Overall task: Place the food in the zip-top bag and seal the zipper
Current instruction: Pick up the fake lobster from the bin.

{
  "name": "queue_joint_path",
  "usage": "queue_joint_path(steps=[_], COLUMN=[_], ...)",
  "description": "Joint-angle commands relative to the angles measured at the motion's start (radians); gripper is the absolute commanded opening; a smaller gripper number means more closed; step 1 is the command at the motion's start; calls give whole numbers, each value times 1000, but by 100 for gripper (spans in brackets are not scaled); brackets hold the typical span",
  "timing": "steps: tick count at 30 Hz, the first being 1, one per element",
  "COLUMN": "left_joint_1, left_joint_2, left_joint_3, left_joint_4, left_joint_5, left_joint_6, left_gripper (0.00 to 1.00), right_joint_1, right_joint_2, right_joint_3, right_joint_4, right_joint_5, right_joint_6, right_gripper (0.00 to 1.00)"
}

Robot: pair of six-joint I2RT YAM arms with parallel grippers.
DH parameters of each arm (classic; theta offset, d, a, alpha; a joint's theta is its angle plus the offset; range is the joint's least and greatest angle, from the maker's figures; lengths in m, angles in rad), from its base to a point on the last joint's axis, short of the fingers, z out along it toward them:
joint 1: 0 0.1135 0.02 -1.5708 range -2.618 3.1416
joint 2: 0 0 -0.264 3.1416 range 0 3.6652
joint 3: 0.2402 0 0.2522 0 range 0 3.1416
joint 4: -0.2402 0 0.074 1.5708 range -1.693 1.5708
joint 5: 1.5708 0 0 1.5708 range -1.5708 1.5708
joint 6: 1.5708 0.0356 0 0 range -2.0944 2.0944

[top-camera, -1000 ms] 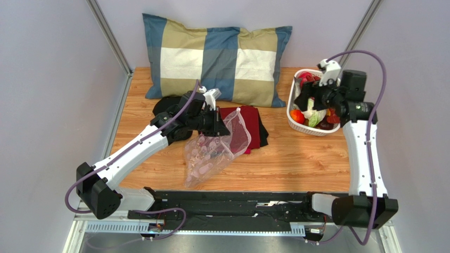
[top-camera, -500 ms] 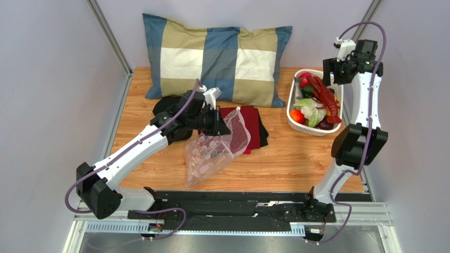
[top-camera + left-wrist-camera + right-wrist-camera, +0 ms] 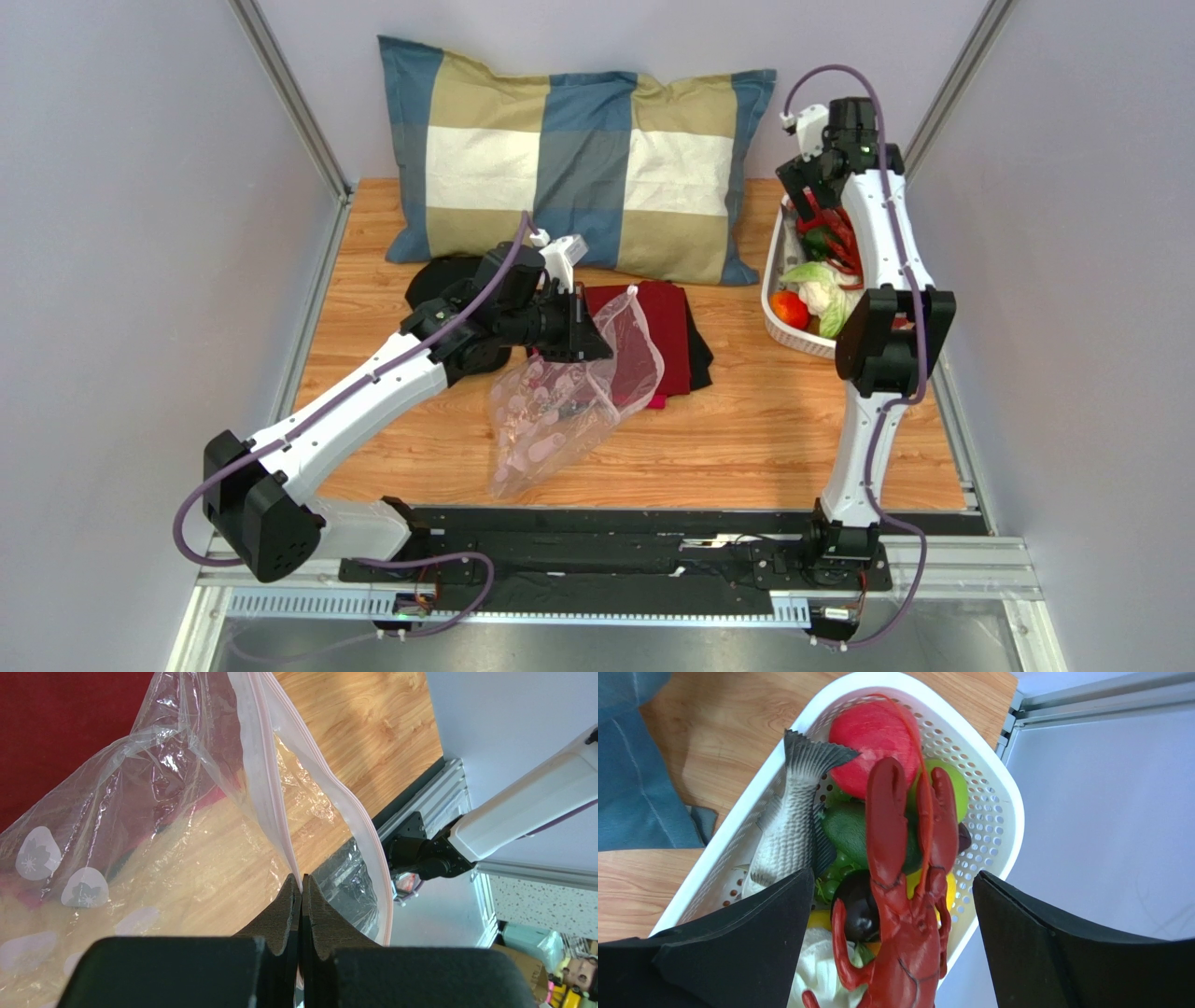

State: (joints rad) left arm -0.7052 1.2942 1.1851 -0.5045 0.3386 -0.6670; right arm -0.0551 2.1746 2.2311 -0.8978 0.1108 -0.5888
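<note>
Left jaws: pressed shut, pinching the zipper (image 3: 270,805) strip at the mouth of the zip-top bag (image 3: 561,406).
Zip-top bag: hangs from the left jaws with its mouth gaping just beyond them. Its crinkled lower end trails down onto the desk (image 3: 758,420), below and nearer than the jaws.
Right jaws: spread wide with nothing between them, held above the white basket (image 3: 994,812).
Food (image 3: 854,829): piled in the basket, directly under the right jaws. A red lobster (image 3: 906,931) lies across the top in line with the gap. A grey fish (image 3: 784,833) lies toward the left one, with a red round fruit (image 3: 868,738) beyond both.
Red cloth (image 3: 680,329): flat on the desk just past the left jaws, partly behind the bag's raised edge.
Pillow (image 3: 575,154): at the far edge of the desk, beyond the left jaws.
</note>
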Motion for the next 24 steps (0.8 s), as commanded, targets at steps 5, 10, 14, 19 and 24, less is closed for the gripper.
queue_joint_path(steps=[5, 10, 14, 19, 24], left_joint_1=[3, 3, 3, 3, 3], left_joint_2=[-22, -24, -19, -13, -6], left_joint_3=[-7, -12, -10, -1, -1], left_joint_4=[37, 38, 38, 34, 35], left_joint_5=[8, 5, 11, 14, 26], left_joint_6=[9, 12, 10, 15, 12], left_gripper=[0, 0, 0, 0, 0], right_joint_1=[40, 40, 40, 40, 40], right_joint_2=[83, 111, 128, 140, 146], right_joint_3=[39, 36, 33, 21, -1], right_joint_4=[92, 103, 106, 111, 114], right_joint_5=[184, 214, 224, 222, 227], right_joint_6=[-161, -206, -230, -249, -264], right_gripper=[85, 83, 80, 74, 62])
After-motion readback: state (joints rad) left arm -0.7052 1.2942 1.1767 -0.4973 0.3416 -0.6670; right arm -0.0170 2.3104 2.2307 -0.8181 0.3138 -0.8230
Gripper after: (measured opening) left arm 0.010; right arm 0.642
